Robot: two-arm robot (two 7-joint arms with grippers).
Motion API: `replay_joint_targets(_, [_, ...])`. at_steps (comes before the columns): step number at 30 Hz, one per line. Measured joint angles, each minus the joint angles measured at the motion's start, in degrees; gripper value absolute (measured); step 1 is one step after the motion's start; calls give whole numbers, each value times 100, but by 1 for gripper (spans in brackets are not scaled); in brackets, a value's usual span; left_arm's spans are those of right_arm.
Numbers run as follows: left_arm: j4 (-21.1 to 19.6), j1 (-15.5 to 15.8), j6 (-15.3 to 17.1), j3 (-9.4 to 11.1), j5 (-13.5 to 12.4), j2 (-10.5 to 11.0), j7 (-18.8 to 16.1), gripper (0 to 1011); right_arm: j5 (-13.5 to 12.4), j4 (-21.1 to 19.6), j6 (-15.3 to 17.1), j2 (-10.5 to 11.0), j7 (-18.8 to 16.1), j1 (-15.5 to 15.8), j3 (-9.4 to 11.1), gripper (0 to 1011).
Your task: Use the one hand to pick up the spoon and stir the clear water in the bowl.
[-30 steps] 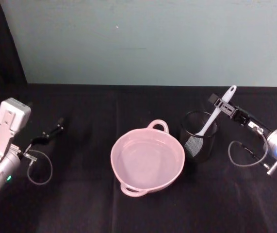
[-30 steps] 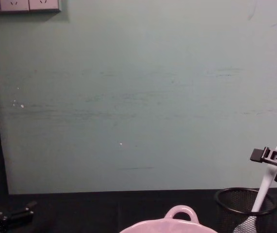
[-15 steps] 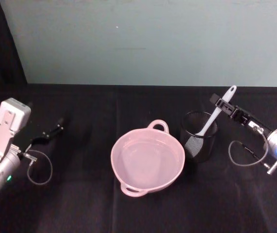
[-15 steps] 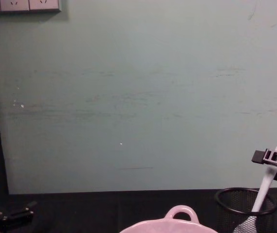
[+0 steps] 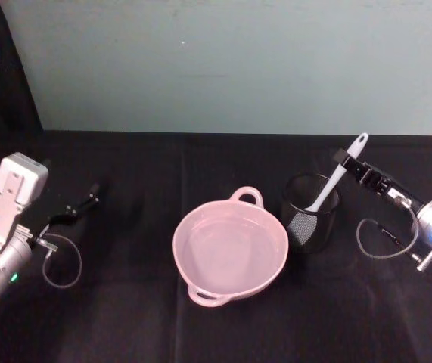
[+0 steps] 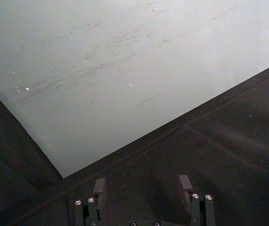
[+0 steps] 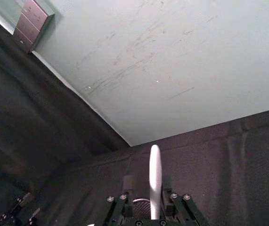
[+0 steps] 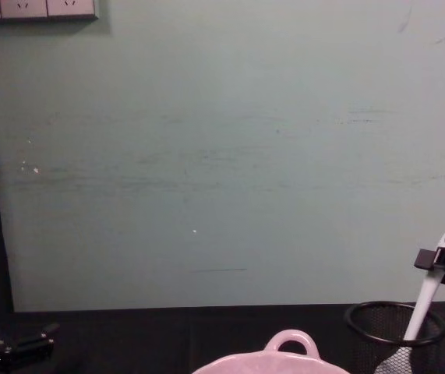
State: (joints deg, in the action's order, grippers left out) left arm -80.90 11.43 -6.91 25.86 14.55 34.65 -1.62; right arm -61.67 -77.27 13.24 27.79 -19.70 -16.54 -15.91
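1. Black cloth covers the bench (image 5: pixel 125 318), and a pale green wall (image 5: pixel 223 68) stands behind it.
2. The spoon (image 5: pixel 337 180) stands slanted in a black mesh cup (image 5: pixel 314 231) just right of the bowl (image 5: pixel 176 246). Its head is down inside the cup. Its long handle rises toward the wall and to the right, with the holed end topmost.
3. The right hand (image 5: pixel 346 160) reaches in from the right at the upper handle, above the cup's rim. It is partway open, with one finger on either side of the handle. In the right wrist view a narrow gap shows between one finger and the spoon (image 7: pixel 155 181).
4. The bowl sits at mid-bench and holds clear water (image 5: pixel 227 253). One loop handle faces the wall and another faces the robot. Bowl and cup are very close, but I cannot tell whether they touch.
5. The left hand (image 5: pixel 87 200) is parked low at the left, well apart from the bowl. Its fingers (image 6: pixel 185 184) are spread wide and hold nothing.
6. The spoon's head is seen dimly through the mesh. The chest view cuts off the bowl (image 8: pixel 288 343) below its rim, and also the cup's lower part. The right hand (image 8: pixel 439 257) runs off that view's right edge.
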Motion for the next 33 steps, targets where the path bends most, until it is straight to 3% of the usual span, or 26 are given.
replay_joint_targets(9, [0, 0, 0, 0, 0, 0, 0, 1005, 1, 0, 2, 0, 0, 0, 0, 118])
replay_joint_targets(21, [0, 0, 0, 0, 0, 0, 0, 1005, 1, 0, 1, 0, 0, 0, 0, 118])
replay_joint_targets(22, [0, 0, 0, 0, 0, 0, 0, 1005, 165, -155, -145, 105, 61, 16, -64, 118])
replay_joint_targets(27, [0, 0, 0, 0, 0, 0, 0, 1005, 503, -505, -349, 329, 228, 53, -150, 118])
replay_joint_targets(33, [0, 0, 0, 0, 0, 0, 0, 1005, 1009, -1001, -308, 668, 351, -32, -243, 118])
